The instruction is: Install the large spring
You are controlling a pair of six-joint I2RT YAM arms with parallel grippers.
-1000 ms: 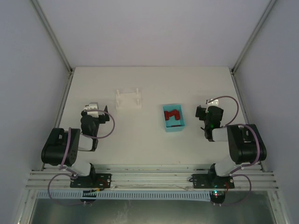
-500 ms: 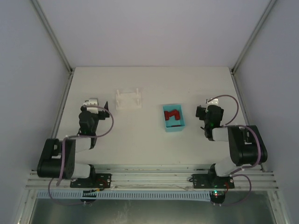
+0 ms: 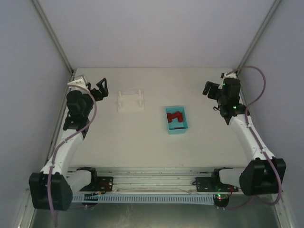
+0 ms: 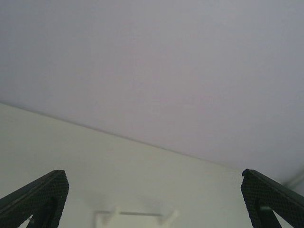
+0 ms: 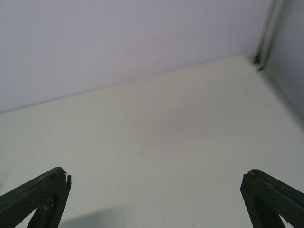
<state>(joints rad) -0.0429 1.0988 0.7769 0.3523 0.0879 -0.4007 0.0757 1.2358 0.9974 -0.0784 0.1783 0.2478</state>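
- The left arm (image 3: 71, 137) is white tube sections with black joints, and a purplish cable (image 3: 92, 111) loops beside it. It reaches up the left side of the table (image 3: 152, 147).
- The left claw (image 3: 100, 88) is black and its two fingers are spread wide, holding nothing. In the wrist view (image 4: 153, 173) only the textured black tips (image 4: 47, 190) poke in at the bottom corners; the rest is cut off.
- Just right of that claw is a small white stand (image 3: 130, 100): a flat base with thin uprights and a bar across. It's white on a white top, so it's hard to read from above. The wrist view only catches it as a blurry sliver at the bottom edge (image 4: 133, 216).
- Around the middle of the table, a bit right, there's a little blue tray (image 3: 185, 124), rectangular with low walls. It sits well apart from the stand.
- Blocky red bits (image 3: 175, 116) lie inside the tray.
- The spring: honestly can't pick it out anywhere. If it's in the tray, it's too small to tell.
- The right claw (image 3: 210, 89) is up near the back right corner, fingers wide apart and empty. Its wrist view (image 5: 156, 172) shows bare matte tabletop between the tips, with a soft shadow near the bottom.
- The right arm (image 3: 249, 135) is the same white-and-black build, with a cable (image 3: 261, 80) arcing off the wrist.
- A metal corner post (image 5: 266, 38) runs up where the pale walls meet.
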